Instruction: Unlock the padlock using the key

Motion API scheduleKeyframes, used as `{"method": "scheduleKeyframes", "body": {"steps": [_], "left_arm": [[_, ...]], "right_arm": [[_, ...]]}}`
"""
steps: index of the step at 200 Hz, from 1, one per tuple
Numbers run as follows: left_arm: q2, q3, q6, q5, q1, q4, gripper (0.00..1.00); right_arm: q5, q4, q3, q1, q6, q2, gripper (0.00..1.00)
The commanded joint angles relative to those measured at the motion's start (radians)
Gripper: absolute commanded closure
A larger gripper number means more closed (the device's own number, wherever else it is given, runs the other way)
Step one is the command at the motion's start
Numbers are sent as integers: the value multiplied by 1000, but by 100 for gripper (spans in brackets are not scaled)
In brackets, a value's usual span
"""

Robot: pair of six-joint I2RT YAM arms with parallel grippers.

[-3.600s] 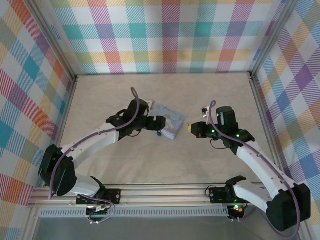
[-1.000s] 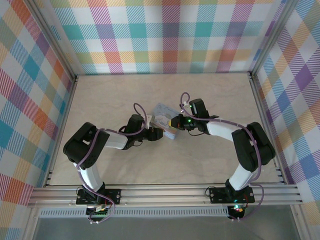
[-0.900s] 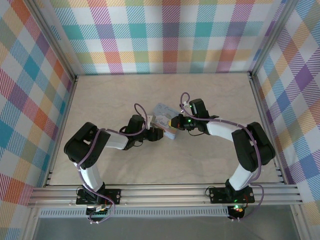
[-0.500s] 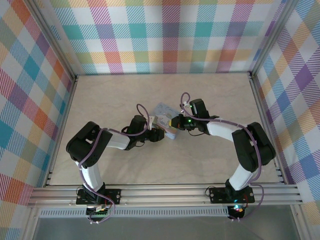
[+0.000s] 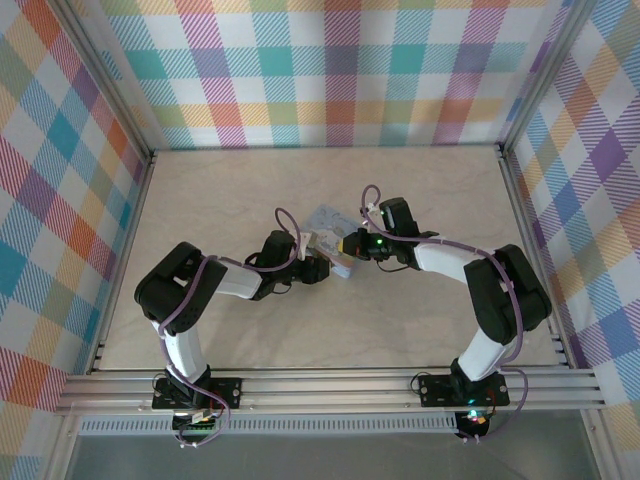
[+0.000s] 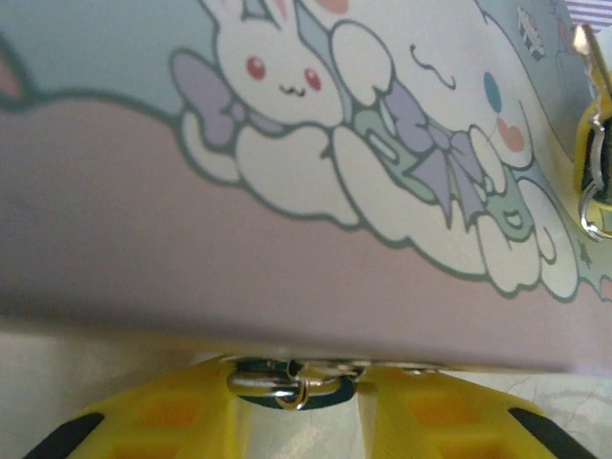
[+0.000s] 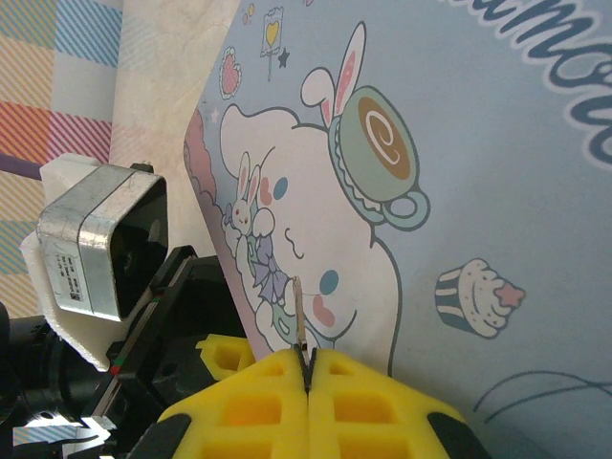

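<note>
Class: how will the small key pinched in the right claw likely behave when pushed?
The key looks thin and rigid, so probably light, not floppy. Only its end sits in the shut right claw, so it may pivot or slip.

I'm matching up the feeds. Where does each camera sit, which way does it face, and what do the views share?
Top external: above and behind the bases, looking down on the table; both arms meet at the tin.
Left wrist: low beside the tin, facing its cartoon lid; its yellow jaws flank the padlock.
Right wrist: over the lid, facing the left arm's camera; its jaws pinch the key.
Shared: both wrist views show the lid's bunny.
</note>
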Motion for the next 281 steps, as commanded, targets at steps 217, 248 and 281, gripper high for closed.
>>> {"method": "scheduleKeyframes", "body": {"steps": [217,248,281], "left_arm": [[-211,76,-184,21,-38,-244,76],[-215,76,-180,20,-40,-250,76],[-222,74,-179,18,-40,-257,76]], "right_arm": [[88,-101,-286,90,-313,-464,98],[120,-88,-264,105,-330,-395,98],[163,-113,-203,105,-388,-323,98]]}}
